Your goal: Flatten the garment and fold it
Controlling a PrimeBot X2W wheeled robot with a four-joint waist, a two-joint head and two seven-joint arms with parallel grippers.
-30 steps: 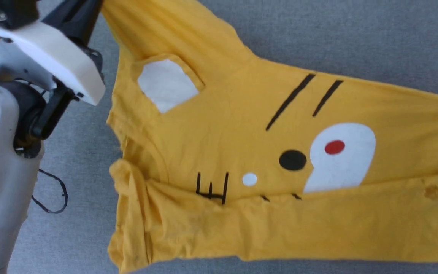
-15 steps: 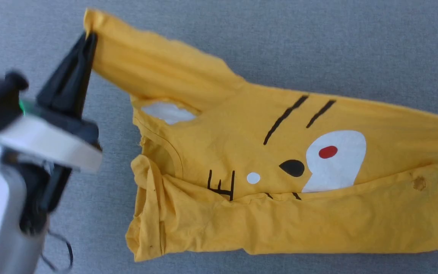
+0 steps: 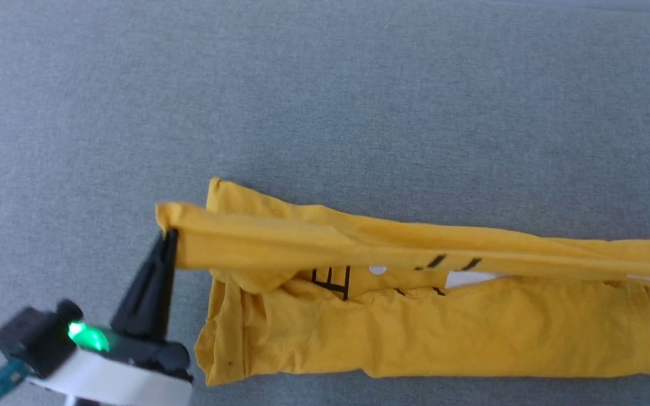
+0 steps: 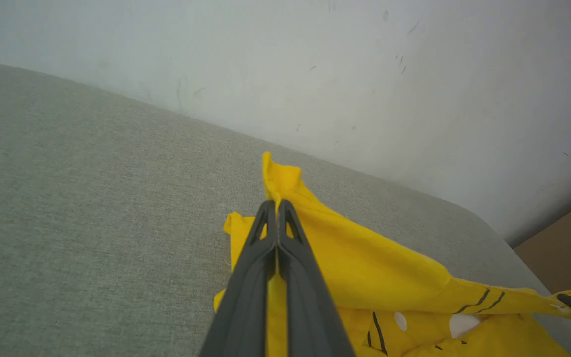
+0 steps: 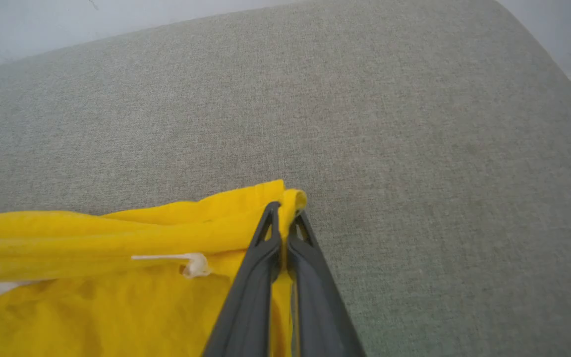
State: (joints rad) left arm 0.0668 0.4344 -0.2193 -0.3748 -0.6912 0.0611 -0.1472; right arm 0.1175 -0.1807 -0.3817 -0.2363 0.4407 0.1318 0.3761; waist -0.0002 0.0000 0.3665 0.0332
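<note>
The yellow garment [image 3: 426,332] lies lengthwise on the grey cushion, its near half folded over. Its far edge is lifted into a taut band [image 3: 359,248] hanging over the lower layer, so the tiger print shows as a thin strip. My left gripper [image 3: 168,234] is shut on the band's left corner, and the left wrist view shows that cloth [image 4: 285,181] pinched between the closed fingers [image 4: 278,206]. In the right wrist view my right gripper [image 5: 283,208] is shut on the garment's right corner [image 5: 295,198], beside a white tag [image 5: 194,263].
Grey upholstered surface [image 3: 325,101] stretches wide beyond the garment. A pale wall [image 4: 365,74] rises behind it, and the cushion's rounded edge [image 4: 484,218] drops toward a brown floor [image 4: 563,238] in the left wrist view.
The head view has shifted. The raised far edge has come down and toward me over the near fold, hiding most of the printed face. My left gripper dropped lower in view, still holding.
</note>
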